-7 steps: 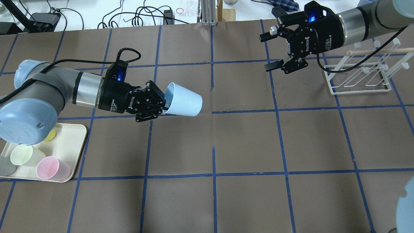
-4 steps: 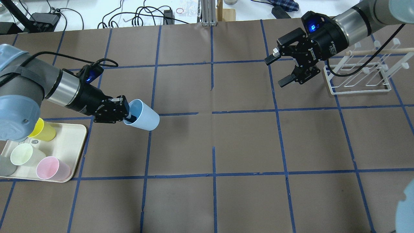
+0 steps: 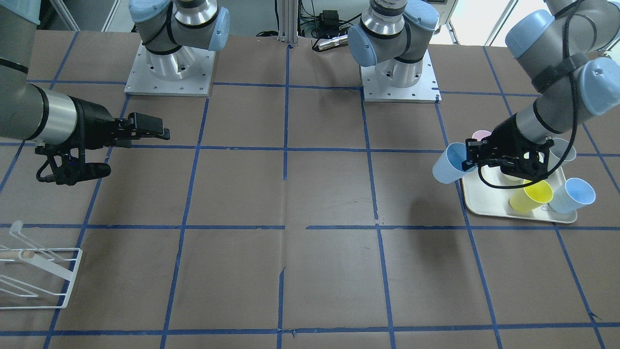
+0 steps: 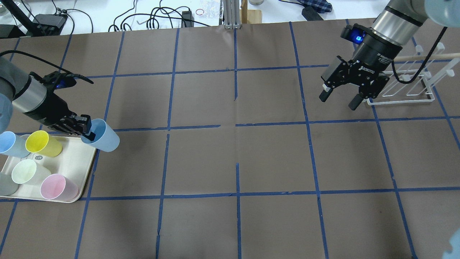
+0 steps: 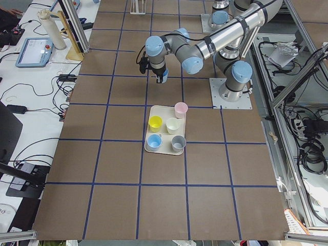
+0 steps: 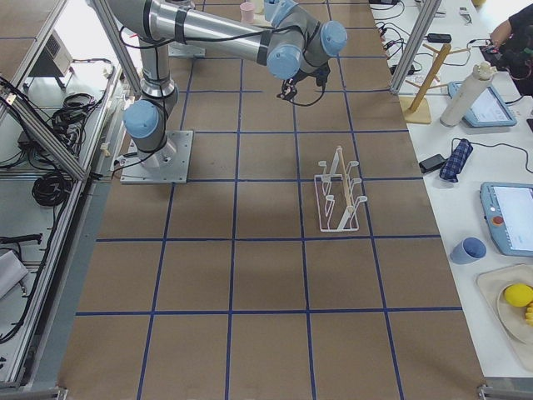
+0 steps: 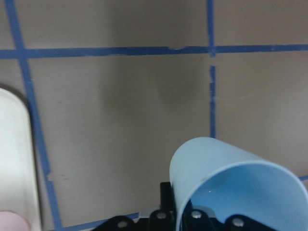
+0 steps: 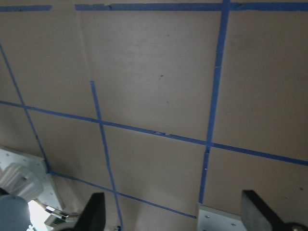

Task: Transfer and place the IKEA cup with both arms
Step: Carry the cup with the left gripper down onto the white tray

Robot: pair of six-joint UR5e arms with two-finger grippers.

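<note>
The IKEA cup (image 4: 103, 137), a pale blue tumbler with a deeper blue inside, is tilted and held by its rim. My left gripper (image 4: 87, 131) is shut on it, with one finger inside the mouth. Cup and gripper hang just off the tray's corner, above the table. The front view shows the cup (image 3: 446, 169) and the left gripper (image 3: 472, 157) beside the tray. The left wrist view shows the cup (image 7: 231, 185) close up. My right gripper (image 4: 337, 101) is open and empty next to the white rack; it also shows in the front view (image 3: 137, 150) and the right wrist view (image 8: 175, 216).
A cream tray (image 4: 90, 163) at the left holds a yellow cup (image 4: 43, 144), a paler sky-blue cup (image 4: 12, 144), a pale green cup (image 4: 26, 172), a pink cup (image 4: 57, 187) and a grey cup (image 4: 5, 184). A white wire rack (image 4: 399, 88) stands at the right.
My left arm has swung back left toward the tray with the cup in its grip. My right gripper has moved right and down toward the rack, still open.
</note>
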